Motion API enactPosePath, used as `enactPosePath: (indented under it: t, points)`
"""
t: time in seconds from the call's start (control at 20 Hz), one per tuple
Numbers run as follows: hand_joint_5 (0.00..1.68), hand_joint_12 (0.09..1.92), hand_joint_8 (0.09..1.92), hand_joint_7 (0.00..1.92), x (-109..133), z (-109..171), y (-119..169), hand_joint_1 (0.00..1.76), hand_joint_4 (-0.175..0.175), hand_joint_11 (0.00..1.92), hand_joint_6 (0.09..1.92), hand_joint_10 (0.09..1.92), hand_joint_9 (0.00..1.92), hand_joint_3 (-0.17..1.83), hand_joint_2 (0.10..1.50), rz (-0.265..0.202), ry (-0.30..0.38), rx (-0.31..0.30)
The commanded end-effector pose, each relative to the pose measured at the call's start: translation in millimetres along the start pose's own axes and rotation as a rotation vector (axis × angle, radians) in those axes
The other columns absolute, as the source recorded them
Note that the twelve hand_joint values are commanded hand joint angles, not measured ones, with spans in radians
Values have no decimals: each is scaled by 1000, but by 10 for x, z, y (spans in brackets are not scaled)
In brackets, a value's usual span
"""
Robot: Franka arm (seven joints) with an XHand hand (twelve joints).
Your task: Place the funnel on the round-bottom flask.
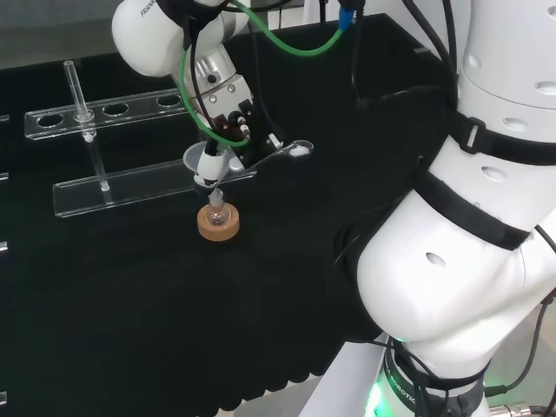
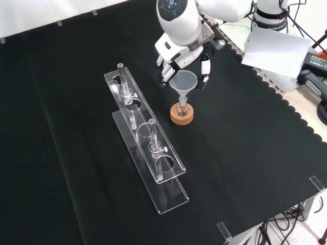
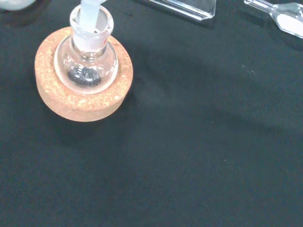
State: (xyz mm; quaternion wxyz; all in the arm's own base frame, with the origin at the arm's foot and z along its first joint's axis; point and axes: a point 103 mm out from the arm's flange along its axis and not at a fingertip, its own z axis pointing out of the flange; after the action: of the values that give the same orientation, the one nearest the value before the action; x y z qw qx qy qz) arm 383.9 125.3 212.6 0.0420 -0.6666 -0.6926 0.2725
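The hand (image 2: 186, 57) hangs over the cork ring, its fingers (image 2: 205, 67) curled down around the rim of the funnel (image 2: 183, 81), pinching it from behind and from the side as the front view shows it. The funnel sits upright with its stem pointing straight down, and the wrist view shows the stem's tip (image 3: 90, 10) already inside the neck of the round-bottom flask (image 3: 86, 66). The flask itself is seated in the cork ring (image 2: 182, 115), which stands just beside the clear rack (image 2: 148, 148) holding 2 tubes.

The placement looks nearly done; what is left, by my reading, is to let the funnel settle and let go. The risks come from that release. If the fingers open unevenly, they may drag the rim sideways and tip the funnel out of the neck. A small flask on a cork ring is light, so a sideways pull on the stem could also lever it off the stand.
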Motion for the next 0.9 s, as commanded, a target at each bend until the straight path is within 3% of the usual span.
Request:
enactPosePath:
  t: [0.05,0.55,0.9]
  points:
    - [670,1204,783,687,19,-10,12,713,-54,724,767,517,1015,580,752,6,20,1]
    - [575,1226,803,598,-138,99,47,716,-57,655,754,556,911,576,741,-2,45,22]
    - [493,1272,801,499,7,41,44,712,-56,566,690,592,787,576,733,3,23,27]
